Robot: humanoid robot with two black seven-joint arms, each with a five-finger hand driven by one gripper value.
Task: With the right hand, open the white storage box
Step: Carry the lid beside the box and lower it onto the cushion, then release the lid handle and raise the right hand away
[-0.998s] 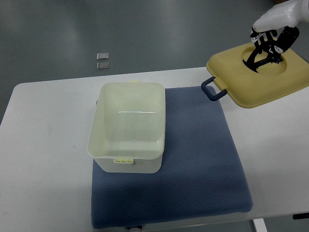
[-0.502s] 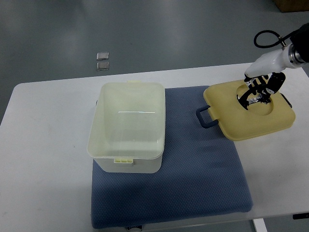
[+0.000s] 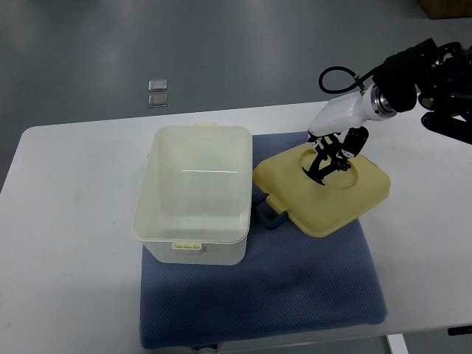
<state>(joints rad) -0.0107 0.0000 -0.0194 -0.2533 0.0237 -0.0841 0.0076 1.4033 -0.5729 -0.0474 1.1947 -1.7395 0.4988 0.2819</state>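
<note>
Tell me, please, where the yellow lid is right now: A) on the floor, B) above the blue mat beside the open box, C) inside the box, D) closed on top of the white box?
B: the yellow lid is held above the blue mat, right of the open white storage box, by the right hand.

Place: we take this for a lab or test room, not a home.
Floor: we see bare grey floor (image 3: 221,44), smooth and glossy, with two small square plates (image 3: 157,93) set in it.
Table: we see a plain white table (image 3: 66,243) bearing only a blue mat (image 3: 310,287) and a box (image 3: 195,193) with its lid (image 3: 324,192).
Robot: we see an arm (image 3: 413,81) with an exposed cable (image 3: 341,77) reaching in from the right.
</note>
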